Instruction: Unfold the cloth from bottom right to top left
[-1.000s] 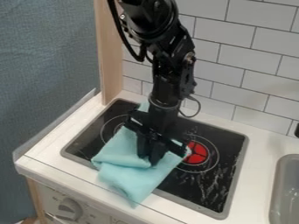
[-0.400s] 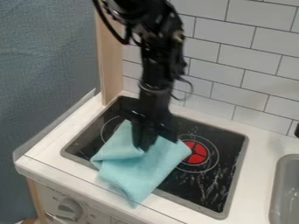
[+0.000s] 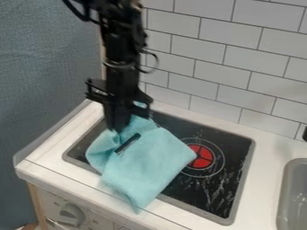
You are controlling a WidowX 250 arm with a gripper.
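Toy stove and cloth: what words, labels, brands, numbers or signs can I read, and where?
None can be read.
Front panel: faint marks around the knob, too small to read.
Cloth: no readable text.
Dark strip amid the cloth: no legible lettering.

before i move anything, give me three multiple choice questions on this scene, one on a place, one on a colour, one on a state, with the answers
1. Where is the gripper?
a) over the sink
b) at the cloth's top left part
c) at the cloth's bottom corner

2. What colour is the burner right of the cloth?
a) red
b) green
c) yellow

3. How does the cloth lie?
a) rolled into a tube
b) tied in a knot
c) partly spread, with creases

Key:
1 b, the gripper's tip meets the cloth at its upper left.
2 a, the burner's disc is red between dark lines.
3 c, a broad flat area shows beside creases at the left.
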